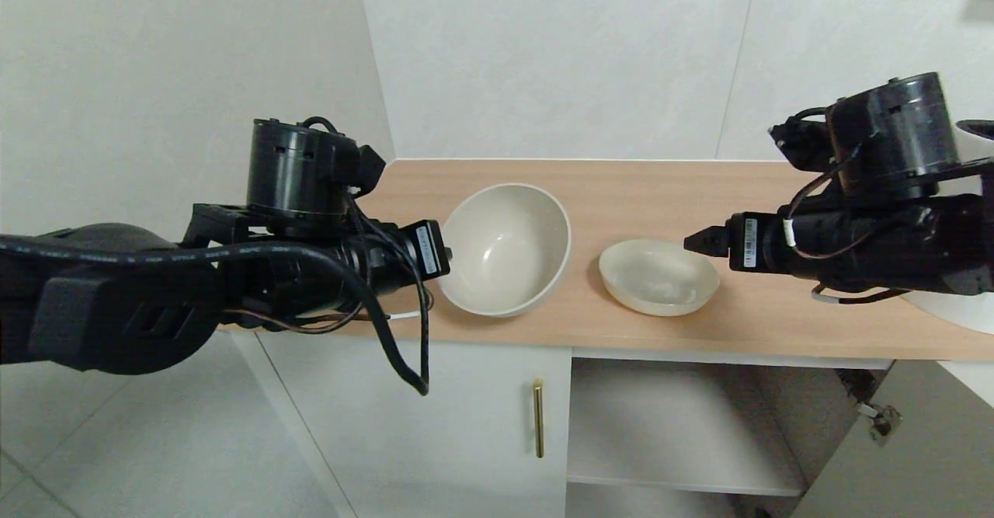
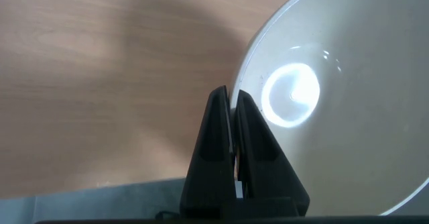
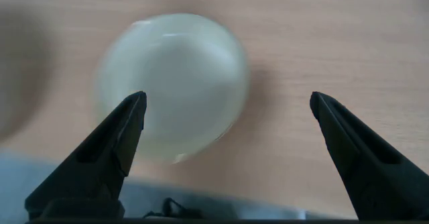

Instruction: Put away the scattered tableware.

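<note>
The left gripper (image 2: 232,96) is nearest, its two fingers pinched almost together on the near rim of the large bowl (image 1: 505,248), one finger inside the rim and one outside. The bowl sits directly ahead of those fingertips on the wooden countertop (image 1: 660,192). It is tipped, with its open mouth facing up and back toward this gripper and its outer wall showing on the far side. Whether its base is touching the wood cannot be told.

The right gripper (image 3: 226,98) hangs with its fingers spread wide and holds nothing. The small dish (image 1: 658,277) lies flat and mouth-up just below and ahead of it, closer to one fingertip than the other.

Both pieces are round, so neither has a long axis; only the tilt of the bowl gives it a direction.

Below the countertop, an open cabinet shelf (image 1: 668,425) stands past a closed door with a brass handle (image 1: 538,417).

A thin rim pinch probably lets a deep bowl swing, so the lift likely wants a firm grip and a slow, level carry. The right gripper should centre over the dish rim before closing.
</note>
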### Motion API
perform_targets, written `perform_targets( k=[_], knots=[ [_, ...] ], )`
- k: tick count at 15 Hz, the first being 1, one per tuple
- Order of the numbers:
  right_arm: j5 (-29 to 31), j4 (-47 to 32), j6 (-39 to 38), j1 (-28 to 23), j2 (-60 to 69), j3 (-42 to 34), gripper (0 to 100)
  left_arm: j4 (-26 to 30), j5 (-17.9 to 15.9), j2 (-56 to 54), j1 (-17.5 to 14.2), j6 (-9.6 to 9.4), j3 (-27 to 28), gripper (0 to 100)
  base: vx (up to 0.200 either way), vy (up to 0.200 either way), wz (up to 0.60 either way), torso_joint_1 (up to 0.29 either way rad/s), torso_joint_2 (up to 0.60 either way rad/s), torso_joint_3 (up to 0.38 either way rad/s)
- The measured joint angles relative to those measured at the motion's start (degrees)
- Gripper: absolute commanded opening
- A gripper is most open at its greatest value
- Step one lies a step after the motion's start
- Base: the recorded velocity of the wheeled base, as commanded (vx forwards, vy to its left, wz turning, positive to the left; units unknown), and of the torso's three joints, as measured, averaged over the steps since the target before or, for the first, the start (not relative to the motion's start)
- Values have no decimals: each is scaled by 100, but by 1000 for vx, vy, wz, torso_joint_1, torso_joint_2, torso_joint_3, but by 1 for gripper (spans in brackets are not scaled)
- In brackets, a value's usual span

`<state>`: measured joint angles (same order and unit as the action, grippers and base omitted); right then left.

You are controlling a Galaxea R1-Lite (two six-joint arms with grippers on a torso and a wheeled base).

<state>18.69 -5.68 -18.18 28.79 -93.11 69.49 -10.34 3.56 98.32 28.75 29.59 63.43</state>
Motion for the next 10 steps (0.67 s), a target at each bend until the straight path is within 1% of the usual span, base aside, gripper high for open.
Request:
perform_targets(
  k=[3, 8, 9, 10],
  knots=[
    [383, -9, -51, -156, -562, 179, 100, -2, -99, -173, 0, 0, -62, 0, 0, 0, 0, 0, 0, 0],
    [394, -39, -51, -208, -895, 217, 100, 0, -99, -254, 9, 0, -76, 0, 0, 0, 0, 0, 0, 0],
    [383, -41, -45, -212, -914, 207, 0, 0, -96, -265, 9, 0, -78, 0, 0, 0, 0, 0, 0, 0],
    [367, -48, -40, -212, -928, 204, 0, -2, -96, -279, 9, 0, -87, 0, 0, 0, 0, 0, 0, 0]
  ],
)
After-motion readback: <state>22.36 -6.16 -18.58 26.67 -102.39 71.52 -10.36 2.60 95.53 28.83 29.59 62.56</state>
